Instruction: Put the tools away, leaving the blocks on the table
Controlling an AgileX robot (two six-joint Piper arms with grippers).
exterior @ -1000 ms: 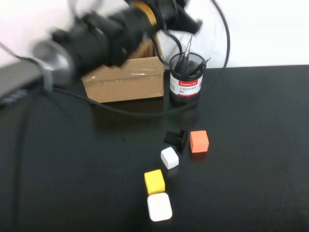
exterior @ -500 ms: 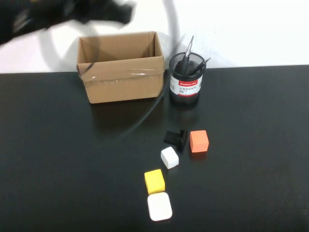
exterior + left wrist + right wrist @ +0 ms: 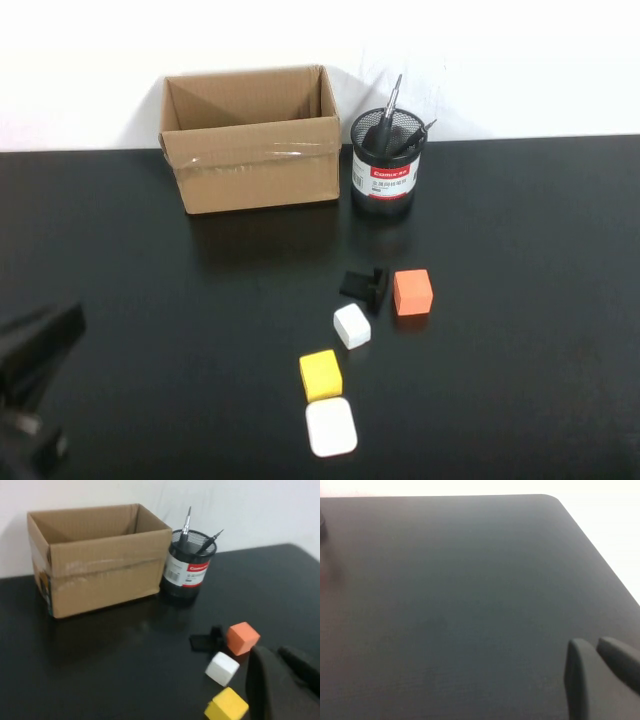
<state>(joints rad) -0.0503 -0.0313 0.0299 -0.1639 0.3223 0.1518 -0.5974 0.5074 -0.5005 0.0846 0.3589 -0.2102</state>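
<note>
A thin black pen-like driver and a black-handled screwdriver stand in a black mesh cup at the back; the cup also shows in the left wrist view. The red-handled scissors are out of view. On the table lie an orange cube, a white cube, a yellow cube and a flat white square. My left gripper is high at the front left, shut and empty. My right gripper is shut and empty over bare table.
An open cardboard box stands at the back, left of the cup. A small black angular piece lies beside the orange cube. A rounded table corner shows in the right wrist view.
My left arm was above the box and cup, swung off to the upper left, and now is high at the front left. The blocks, cup and box have not moved.
</note>
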